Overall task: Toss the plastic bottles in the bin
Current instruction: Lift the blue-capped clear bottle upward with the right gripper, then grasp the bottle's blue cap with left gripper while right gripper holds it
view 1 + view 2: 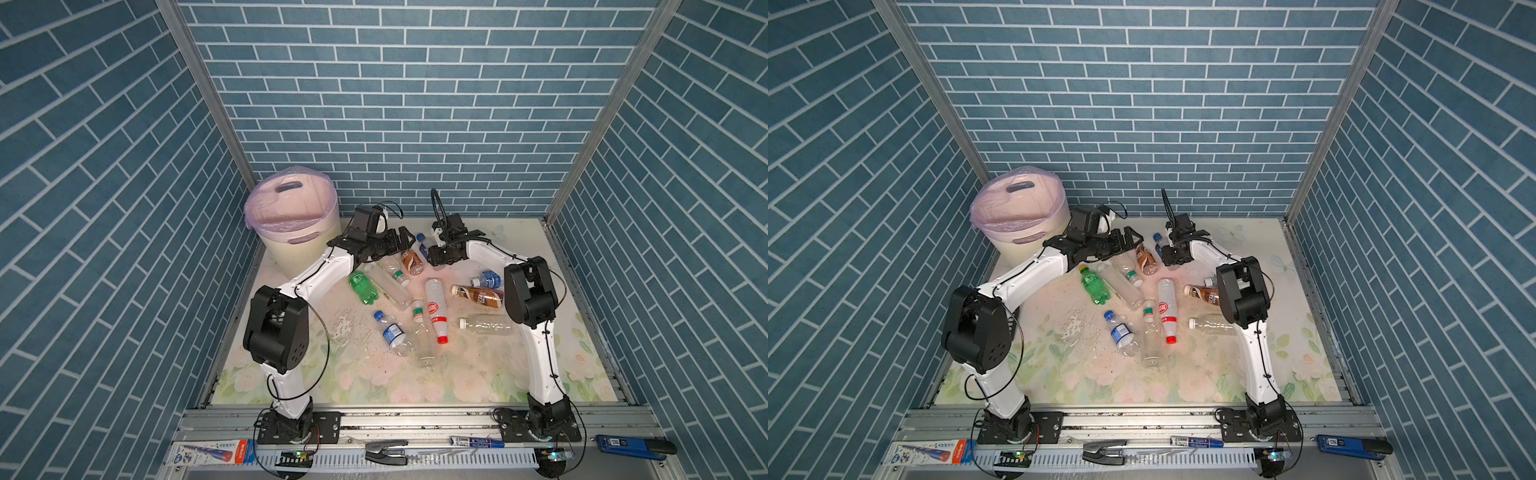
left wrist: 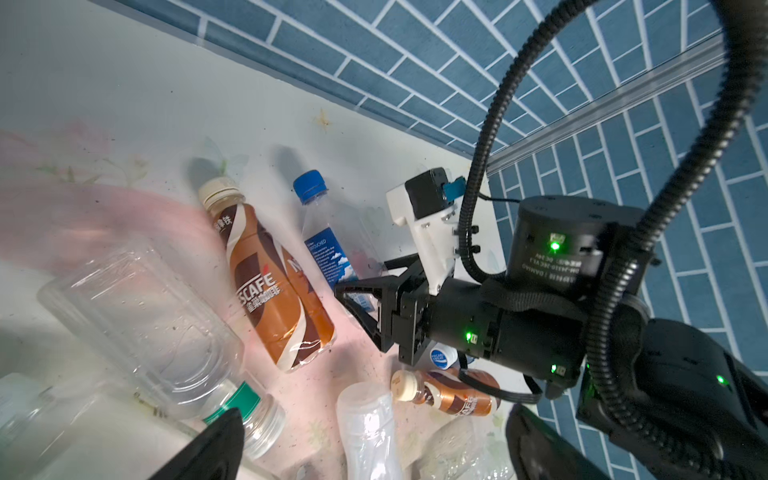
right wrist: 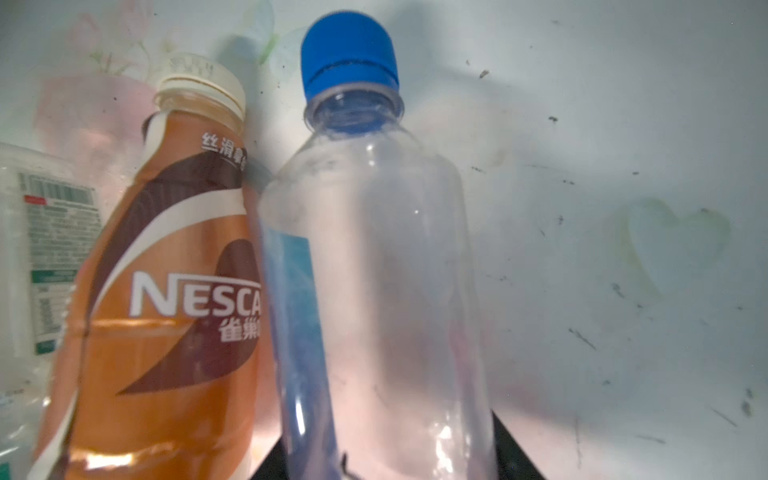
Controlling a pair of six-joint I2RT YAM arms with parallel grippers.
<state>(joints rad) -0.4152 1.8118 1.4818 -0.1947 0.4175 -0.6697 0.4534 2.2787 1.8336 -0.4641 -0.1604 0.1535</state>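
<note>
Several plastic bottles lie on the flowered tabletop. My right gripper (image 1: pixel 428 250) (image 1: pixel 1163 252) (image 2: pixel 353 309) (image 3: pixel 386 457) is closing on a clear blue-capped bottle (image 1: pixel 421 237) (image 1: pixel 1157 237) (image 2: pixel 328 245) (image 3: pixel 374 249), with a black finger against each side. A brown-labelled bottle (image 1: pixel 411 261) (image 1: pixel 1146 258) (image 2: pixel 274 282) (image 3: pixel 166 291) lies beside it. My left gripper (image 1: pixel 405 239) (image 1: pixel 1133 241) (image 2: pixel 374 449) hovers open and holds nothing, over clear bottles just left of those two. The cream bin (image 1: pixel 299 253) (image 1: pixel 1017 249) with its pink liner stands at the back left.
In both top views a green bottle (image 1: pixel 363 287) (image 1: pixel 1095 285), a white red-capped bottle (image 1: pixel 436 309) (image 1: pixel 1168 307), a second brown one (image 1: pixel 478 296) (image 1: pixel 1202 293) and clear ones lie mid-table. Blue brick walls close three sides. Tools lie on the front rail (image 1: pixel 415 419).
</note>
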